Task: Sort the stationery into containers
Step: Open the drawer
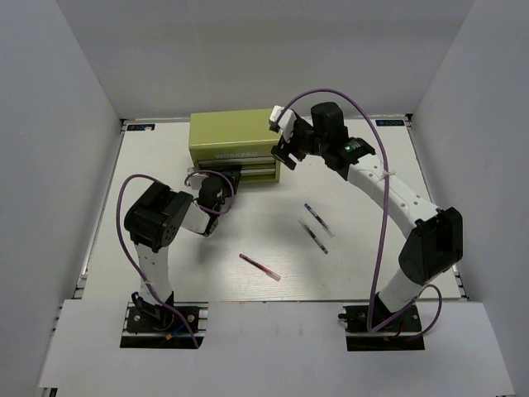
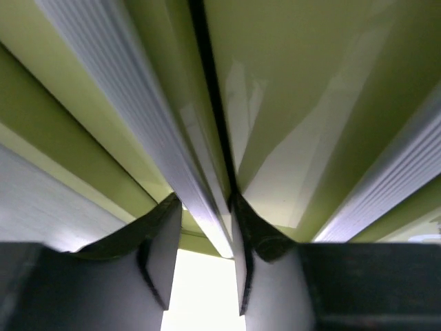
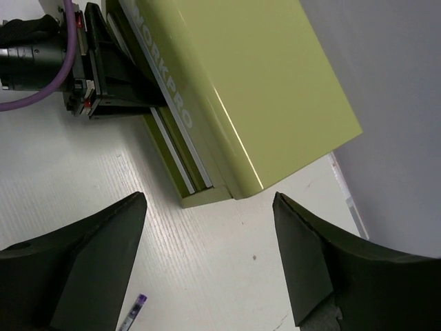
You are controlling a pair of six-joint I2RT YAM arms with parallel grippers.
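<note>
Left gripper (image 2: 205, 207) is straddling the silver drawer handle (image 2: 148, 103) of the heavy green chest (image 1: 231, 132) at the table's 11 o'clock, clamping force impossible to tell; right gripper (image 3: 207, 200) is hovering spread and empty; three light, stiff, slippery pens, one red pen (image 1: 259, 267) and two dark pens (image 1: 316, 217), are lying between the chest's 4 and 6 o'clock, probably best pinched mid-barrel

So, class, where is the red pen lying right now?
In the top view the red pen lies on the table close to its near edge, about mid-width. Its nearest neighbours are the two dark pens, farther back and to its right.
</note>
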